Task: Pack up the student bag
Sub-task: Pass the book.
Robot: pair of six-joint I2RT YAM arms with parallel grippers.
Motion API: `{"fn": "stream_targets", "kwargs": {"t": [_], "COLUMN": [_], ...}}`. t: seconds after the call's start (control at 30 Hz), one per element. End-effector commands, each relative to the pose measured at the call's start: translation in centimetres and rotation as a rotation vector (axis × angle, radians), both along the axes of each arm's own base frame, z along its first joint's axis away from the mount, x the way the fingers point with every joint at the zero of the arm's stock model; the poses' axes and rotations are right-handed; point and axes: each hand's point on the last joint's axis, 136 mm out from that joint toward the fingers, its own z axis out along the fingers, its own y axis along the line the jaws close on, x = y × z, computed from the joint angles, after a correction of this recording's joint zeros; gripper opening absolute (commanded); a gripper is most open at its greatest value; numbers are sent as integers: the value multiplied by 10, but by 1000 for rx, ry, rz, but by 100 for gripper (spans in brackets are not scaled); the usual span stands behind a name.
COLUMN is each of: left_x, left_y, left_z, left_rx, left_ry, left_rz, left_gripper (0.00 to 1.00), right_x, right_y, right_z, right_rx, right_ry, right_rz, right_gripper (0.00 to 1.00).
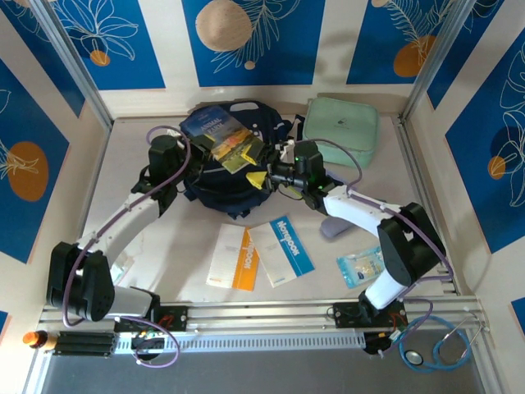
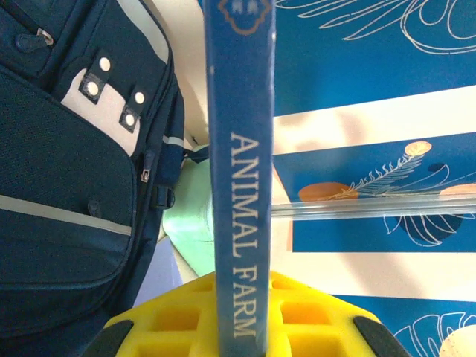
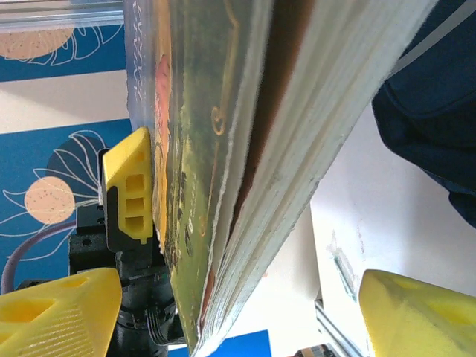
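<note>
while in left gripper, book over backpack

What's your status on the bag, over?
Left gripper shut on Animal Farm book, over student bag. Right gripper open, straddling same book. Two notebooks on table, unpacked.

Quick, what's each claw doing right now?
Left gripper: shut on the Animal Farm book.
Right gripper: open, jaws either side of that book.

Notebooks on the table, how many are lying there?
2. An orange-and-white notebook and a blue-and-white notebook lie side by side in front of the student bag; more may hide inside.
</note>
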Motion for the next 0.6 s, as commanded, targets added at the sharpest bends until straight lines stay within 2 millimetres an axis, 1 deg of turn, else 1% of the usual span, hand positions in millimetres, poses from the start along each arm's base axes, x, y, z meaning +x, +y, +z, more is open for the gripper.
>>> {"fn": "stream_targets", "kwargs": {"t": [0.0,0.03,0.13,0.23,0.33,0.47,0.53,0.57], "left_x": [3,4,4,4,3,1,0,0], "left_y": [-7,-8,-12,-13,-10,-7,-5,-4], "left_z": [30,30,30,27,24,22,19,18], "left_rx": [-72,-86,-124,-132,-134,-91,-84,-82], "left_ry": [-98,-96,-96,-86,-80,-70,-65,-63], "left_rz": [-5,-8,-20,-25,-13,-2,7,12], "left_gripper": [0,0,0,0,0,0,0,0], "right_x": [9,11,16,23,27,32,33,33], "right_y": [8,12,19,20,19,17,18,19], "right_z": [7,11,12,19,20,18,22,25], "right_rx": [58,69,79,105,97,96,99,97], "right_ry": [-18,-28,-44,-121,-154,-163,-203,-223], "right_rz": [6,14,22,-4,-31,-50,-43,-32], "right_gripper": [83,81,76,71,65,52,42,35]}}
